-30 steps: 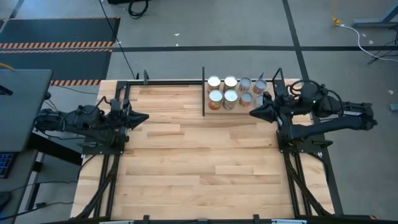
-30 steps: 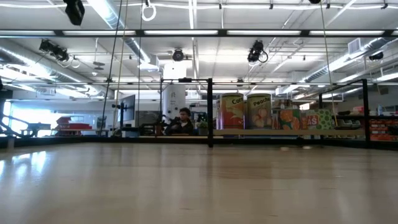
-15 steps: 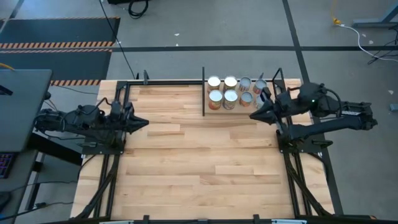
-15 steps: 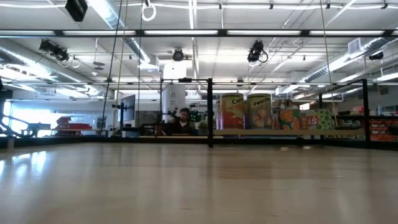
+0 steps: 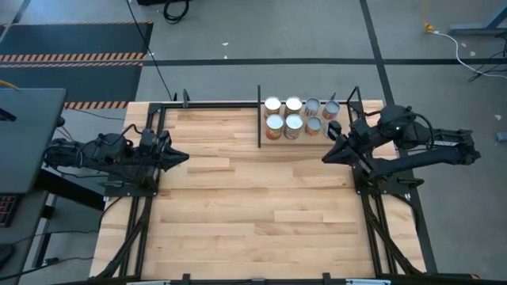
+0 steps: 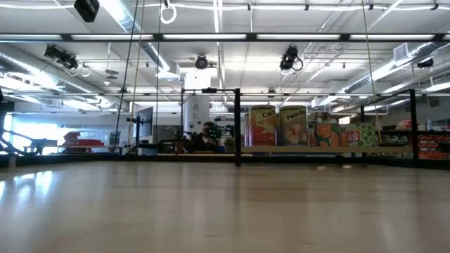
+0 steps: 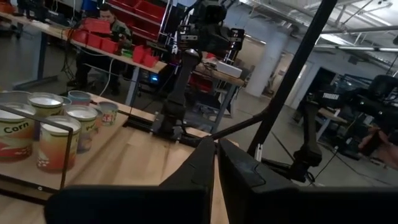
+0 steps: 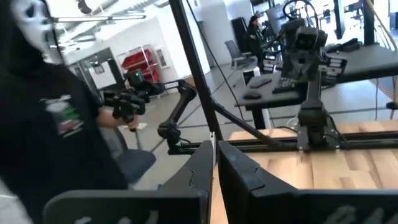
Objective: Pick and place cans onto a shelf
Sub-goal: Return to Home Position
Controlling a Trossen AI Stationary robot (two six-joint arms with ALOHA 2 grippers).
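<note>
High view: the cans [image 5: 294, 115] on the shelf [image 5: 305, 138] show tops only, their side labels hidden. Seven tops can be counted. The shelf corner nearest the right arm [image 5: 412, 146] is covered by a dark part of that arm (can there or not, cannot tell).

Low view: the front row on the shelf hides the row behind. The smaller cans [image 6: 330, 133] have print too small to read.

Left wrist view: the Corn can [image 7: 13, 140] at the shelf's end is cut by the frame edge.

Right wrist view: person in a white mask and dark shirt close to the lens.

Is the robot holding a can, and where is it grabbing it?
No, nothing is held. The left gripper and right gripper are both shut and empty; the cans stand apart.
</note>
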